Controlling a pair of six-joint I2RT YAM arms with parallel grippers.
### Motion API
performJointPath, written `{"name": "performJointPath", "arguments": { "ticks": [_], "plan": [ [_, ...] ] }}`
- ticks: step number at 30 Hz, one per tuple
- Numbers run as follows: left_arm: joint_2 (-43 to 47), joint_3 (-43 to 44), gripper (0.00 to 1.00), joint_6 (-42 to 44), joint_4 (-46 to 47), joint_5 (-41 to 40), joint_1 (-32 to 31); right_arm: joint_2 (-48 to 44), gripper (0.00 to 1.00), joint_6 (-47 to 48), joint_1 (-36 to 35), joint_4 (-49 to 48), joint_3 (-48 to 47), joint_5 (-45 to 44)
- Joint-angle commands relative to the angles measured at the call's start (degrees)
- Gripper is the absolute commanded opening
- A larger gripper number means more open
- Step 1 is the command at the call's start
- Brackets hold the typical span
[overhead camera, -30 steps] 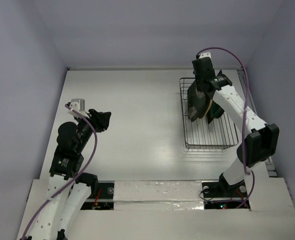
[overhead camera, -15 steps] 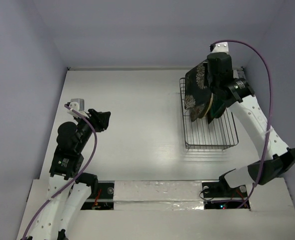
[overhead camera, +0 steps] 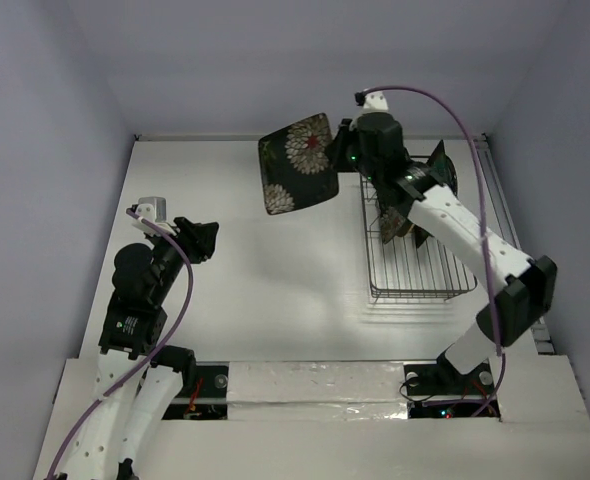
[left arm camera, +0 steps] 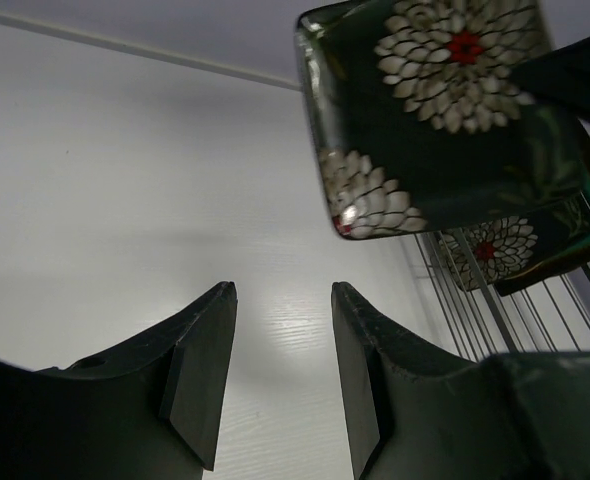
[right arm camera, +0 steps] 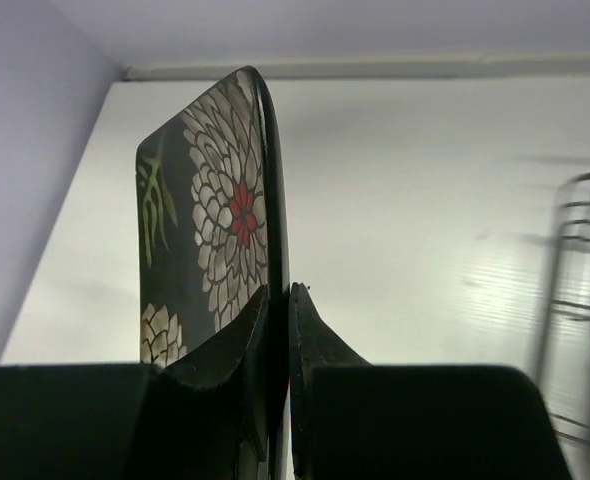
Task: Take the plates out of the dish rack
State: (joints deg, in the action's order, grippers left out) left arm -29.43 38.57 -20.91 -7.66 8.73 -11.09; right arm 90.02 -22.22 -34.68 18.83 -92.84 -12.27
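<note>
Plate (overhead camera: 297, 165), black floral, clamped in right claw (right arm camera: 278, 298), airborne.

table (overhead camera: 275, 300): white, fine grain, matte | walls (overhead camera: 275, 60): plain pale lavender at left, back and right | near edge: shiny silver tape strip (overhead camera: 315, 380) on white board | light: soft, even, weak shadows on table

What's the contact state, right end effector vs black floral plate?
Touching. Right wrist view: the right end effector clamps the black floral plate between its jaws, no gap.
</note>
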Motion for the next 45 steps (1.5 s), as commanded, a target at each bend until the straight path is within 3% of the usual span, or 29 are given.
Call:
{"name": "performJointPath", "arguments": {
  "ticks": [1, 11, 18, 29, 32, 36, 41, 44, 45],
  "plan": [
    [-0.1, 1.2, 0.4, 0.1, 2.0, -0.6, 0.8, 3.5, 0.0, -10.4, -2.6, -18.2, -3.5, 4.9],
    [-0.4, 1.2, 0.39, -0.2, 2.0, -1.0, 1.3, 26.9, 0.0, -19.9, -6.8, -22.1, -17.8, 7.4],
    [-0.6, 1.2, 0.39, -0.2, 2.0, -0.8, 1.3, 40.7, 0.0, -23.7, -8.0, -17.3, -31.1, 9.2],
    [-0.4, 1.2, 0.39, -0.3, 2.2, -0.4, 1.3, 46.8, 0.03, -28.0, -8.0, -16.4, -29.2, 11.6],
    [-0.3, 1.2, 0.39, -0.2, 2.1, -0.4, 1.3, 46.7, 0.12, -28.8, -8.0, -17.0, -27.6, 11.8],
    [-0.4, 1.1, 0.39, -0.2, 2.1, -0.5, 1.3, 46.5, 0.34, -29.5, -8.0, -17.9, -24.9, 11.9],
    [-0.1, 1.1, 0.39, -0.2, 2.1, -0.5, 1.3, 47.4, 0.43, -29.5, -8.0, -17.1, -24.1, 14.3],
    [0.0, 1.1, 0.39, -0.2, 2.0, -0.6, 1.3, 46.7, 0.54, -29.5, -8.0, -18.1, -22.2, 14.3],
    [0.0, 1.2, 0.39, -0.3, 2.0, -0.7, 1.3, 46.6, 0.63, -29.5, -8.0, -17.9, -22.2, 14.3]
  ]
}}
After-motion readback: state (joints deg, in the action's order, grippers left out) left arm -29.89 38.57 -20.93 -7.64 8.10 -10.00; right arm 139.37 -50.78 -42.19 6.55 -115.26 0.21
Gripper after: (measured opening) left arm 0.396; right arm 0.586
